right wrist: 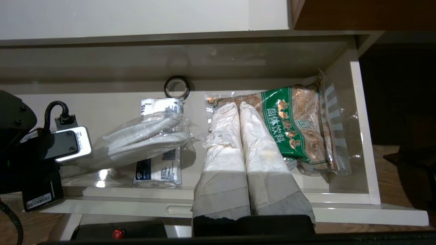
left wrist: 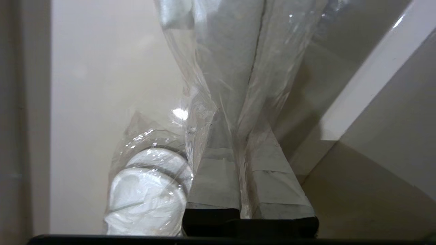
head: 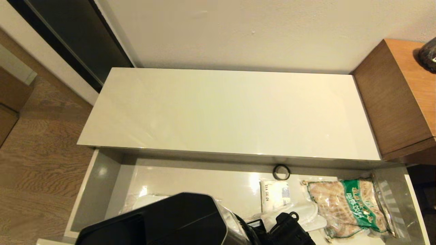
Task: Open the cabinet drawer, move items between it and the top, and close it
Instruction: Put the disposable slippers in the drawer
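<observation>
The cabinet drawer (head: 98,190) stands pulled open below the bare top (head: 231,112). My left gripper (head: 289,223) reaches into it and is shut on a clear-wrapped pair of white slippers (right wrist: 143,139); the wrap is pinched between its fingers (left wrist: 213,183). The pair hangs just above the tissue pack (right wrist: 158,168), label side up. A second wrapped pair (head: 146,200) lies at the drawer's left, half hidden by my left arm. My right gripper (right wrist: 236,107) hovers over the drawer's front edge (right wrist: 340,207), shut on nothing; it is out of the head view.
A green-labelled snack bag (head: 351,204) lies at the drawer's right end. A small black ring (head: 281,172) sits by the back wall. A taller brown wooden unit (head: 398,102) borders the top on the right. Wooden floor lies to the left.
</observation>
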